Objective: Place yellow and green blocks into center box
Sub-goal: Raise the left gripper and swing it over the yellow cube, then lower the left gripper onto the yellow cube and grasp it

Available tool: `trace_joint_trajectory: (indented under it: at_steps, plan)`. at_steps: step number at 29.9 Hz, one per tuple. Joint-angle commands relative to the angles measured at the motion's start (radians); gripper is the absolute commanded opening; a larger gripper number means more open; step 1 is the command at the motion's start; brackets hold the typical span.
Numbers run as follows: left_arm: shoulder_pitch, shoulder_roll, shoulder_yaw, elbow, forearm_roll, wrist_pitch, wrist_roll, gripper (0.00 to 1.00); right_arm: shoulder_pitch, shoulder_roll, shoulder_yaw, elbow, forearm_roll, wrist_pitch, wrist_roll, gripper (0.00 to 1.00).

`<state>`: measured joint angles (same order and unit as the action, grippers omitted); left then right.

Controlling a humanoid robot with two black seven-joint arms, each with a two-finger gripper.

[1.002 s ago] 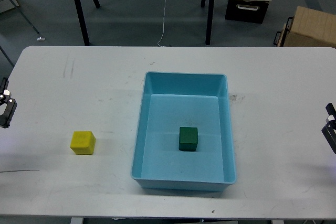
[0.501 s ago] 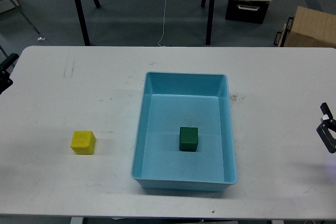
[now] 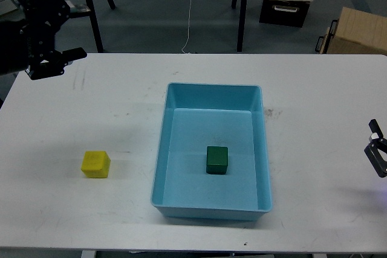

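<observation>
The left pincer (image 3: 72, 55) has swung up into view at the surface's (image 3: 314, 89) far left corner, empty, opening unclear; yellow block (image 3: 95, 164) waits outside the box (image 3: 263, 149), green block (image 3: 217, 159) inside; right pincer (image 3: 376, 152) idle, unclear

We are seeing a yellow block (image 3: 95, 164) lying on the left of a white table (image 3: 320, 101) that is showing faint grey scuffs. A dark green block (image 3: 217, 159) is sitting inside a light blue box (image 3: 164, 149). Our left gripper (image 3: 68, 33) and right gripper (image 3: 376, 149) are showing black.
</observation>
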<state>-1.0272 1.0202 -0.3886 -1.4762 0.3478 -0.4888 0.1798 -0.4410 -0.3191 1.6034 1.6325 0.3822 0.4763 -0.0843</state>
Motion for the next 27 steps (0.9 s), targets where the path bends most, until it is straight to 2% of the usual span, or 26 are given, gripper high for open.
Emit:
trace_joint_trajectory:
  at_steps: [1,4,7,13,19,27]
  plan:
    - [-0.160,-0.031,0.228,0.001,0.118,0.000,0.003,1.00,0.005,0.009,-0.042,-0.020,0.000,0.004,0.000,1.00]
    - [-0.224,-0.052,0.350,0.002,0.197,0.000,0.003,1.00,0.013,0.009,-0.062,-0.020,0.000,0.004,0.000,1.00]
    - [-0.244,-0.094,0.413,0.029,0.259,0.000,0.007,1.00,0.018,0.014,-0.062,-0.020,0.000,0.005,0.000,1.00]
    - [-0.292,-0.219,0.577,0.120,0.388,0.000,0.015,1.00,0.016,0.015,-0.060,-0.029,0.000,0.012,0.000,1.00]
    - [-0.389,-0.311,0.793,0.135,0.425,0.000,0.018,1.00,0.016,0.014,-0.057,-0.065,0.000,0.012,-0.002,1.00]
    - [-0.380,-0.356,0.881,0.146,0.519,0.000,0.017,1.00,0.021,0.017,-0.060,-0.097,0.000,0.012,-0.002,1.00]
